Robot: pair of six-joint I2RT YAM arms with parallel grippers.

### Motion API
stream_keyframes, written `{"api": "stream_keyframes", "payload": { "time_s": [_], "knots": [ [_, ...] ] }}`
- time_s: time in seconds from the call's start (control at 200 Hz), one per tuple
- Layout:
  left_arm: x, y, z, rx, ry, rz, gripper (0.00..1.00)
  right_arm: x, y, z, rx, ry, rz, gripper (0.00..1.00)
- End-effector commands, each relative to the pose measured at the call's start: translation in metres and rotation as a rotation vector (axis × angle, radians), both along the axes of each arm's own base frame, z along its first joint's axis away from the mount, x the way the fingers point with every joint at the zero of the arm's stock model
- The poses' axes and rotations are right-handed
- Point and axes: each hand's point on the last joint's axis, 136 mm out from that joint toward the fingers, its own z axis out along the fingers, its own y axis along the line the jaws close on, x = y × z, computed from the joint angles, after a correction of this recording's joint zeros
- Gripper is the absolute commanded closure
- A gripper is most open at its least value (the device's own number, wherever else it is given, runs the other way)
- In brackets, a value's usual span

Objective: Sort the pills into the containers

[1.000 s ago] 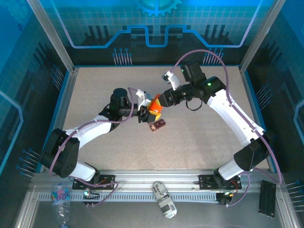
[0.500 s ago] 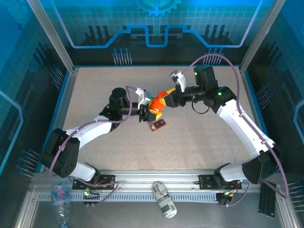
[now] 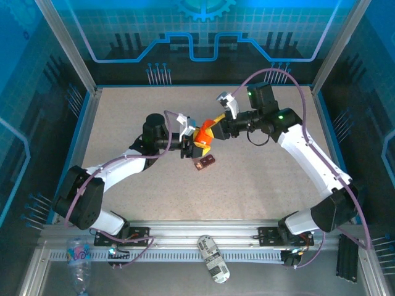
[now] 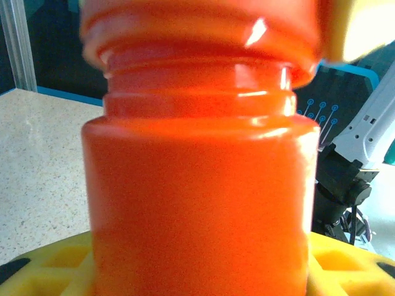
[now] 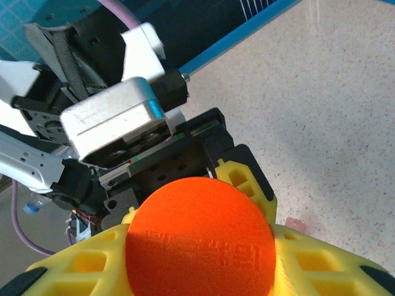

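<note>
Mid-table, lifted off the surface between both arms: orange plastic pill bottle (image 3: 200, 140).

Left gripper (image 3: 187, 147) is clamped on the bottle's body, yellow fingers (image 4: 55, 265) low on either side. Right gripper (image 3: 213, 129) is closed around the orange round cap (image 5: 200, 237).

Flat dark red-brown compartment tray (image 3: 204, 163) lies on the speckled table (image 3: 265, 179), just near of the bottle.

Your call on handling:
- **Bottle:** likely light, rigid and smooth-walled, so prone to spin. Grip the body low and twist at the cap rim.
- **Tray:** looks light and may slide if nudged.
- **Pills:** you can't see them.
</note>
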Motion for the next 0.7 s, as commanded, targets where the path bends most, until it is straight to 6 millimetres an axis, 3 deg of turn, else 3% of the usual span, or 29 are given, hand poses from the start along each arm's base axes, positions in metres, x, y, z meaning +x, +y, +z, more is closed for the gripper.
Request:
{"api": "stream_keyframes", "payload": {
  "time_s": [0.0,0.255,0.535,0.695],
  "knots": [
    [-0.002,-0.001,0.020,-0.021,-0.076,-0.040,1.00,-0.006,0.003,-0.010,-0.055,0.024,0.031,0.73],
    [0.001,0.000,0.023,-0.025,-0.094,-0.011,1.00,-0.001,0.002,-0.024,-0.070,0.081,-0.022,0.74],
    [0.017,0.008,0.022,0.047,-0.203,0.134,1.00,0.006,0.007,-0.069,-0.140,0.333,-0.221,0.77],
    [0.024,0.012,0.022,0.082,-0.263,0.227,1.00,0.006,0.013,-0.091,-0.186,0.391,-0.327,0.76]
  ]
}}
